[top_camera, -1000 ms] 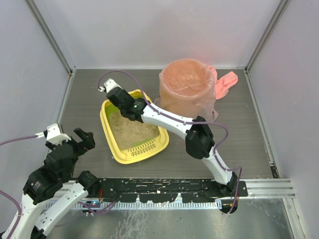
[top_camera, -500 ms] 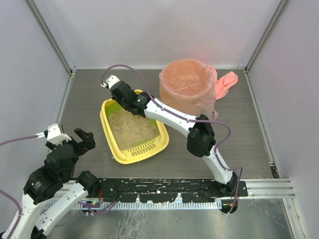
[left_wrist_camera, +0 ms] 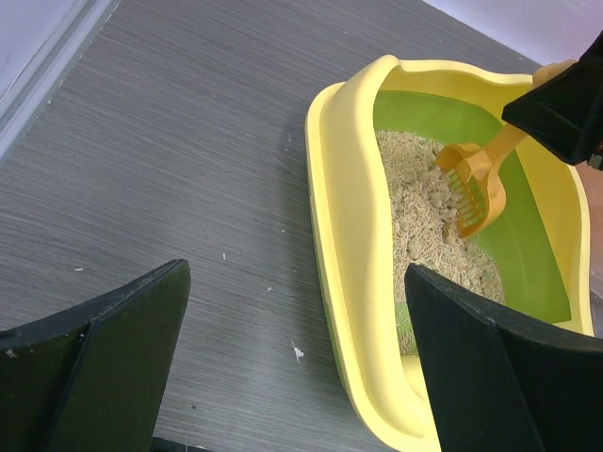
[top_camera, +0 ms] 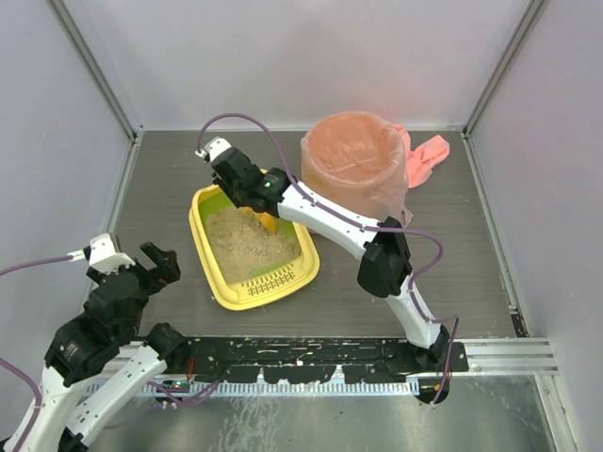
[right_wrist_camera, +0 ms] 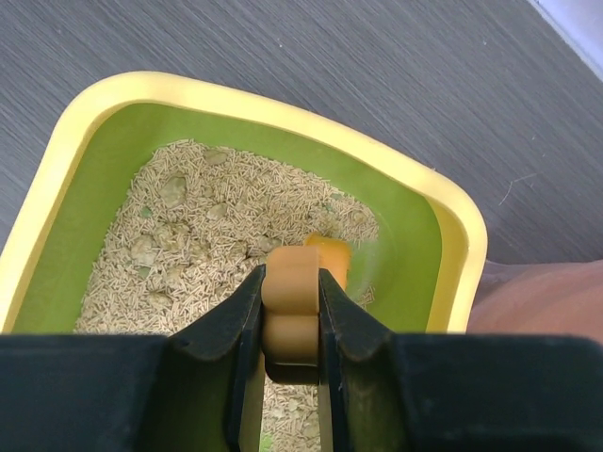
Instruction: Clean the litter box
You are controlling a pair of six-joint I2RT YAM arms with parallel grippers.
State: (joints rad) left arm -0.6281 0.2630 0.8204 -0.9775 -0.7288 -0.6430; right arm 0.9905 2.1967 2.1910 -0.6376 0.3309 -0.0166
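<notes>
One rectangular yellow plastic litter box (top_camera: pixel 268 285), green inner wall, mid surface (top_camera: pixel 462 264), beside one round pink-bagged bin (top_camera: pixel 356 165); box holds beige sandy litter (top_camera: pixel 247 243). Left wrist view shows small orange slotted scoop (left_wrist_camera: pixel 474 188) head at litter. Scoop handle clenched in right claw (right_wrist_camera: pixel 292 325); left claw (left_wrist_camera: pixel 292 330) released, clear of box.

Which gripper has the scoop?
The right gripper: shut on the orange scoop over the litter box. The left gripper is open and empty.

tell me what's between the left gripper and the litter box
Only grey tabletop with stray specks separates the left gripper from the litter box, clearest in the left wrist view.
</notes>
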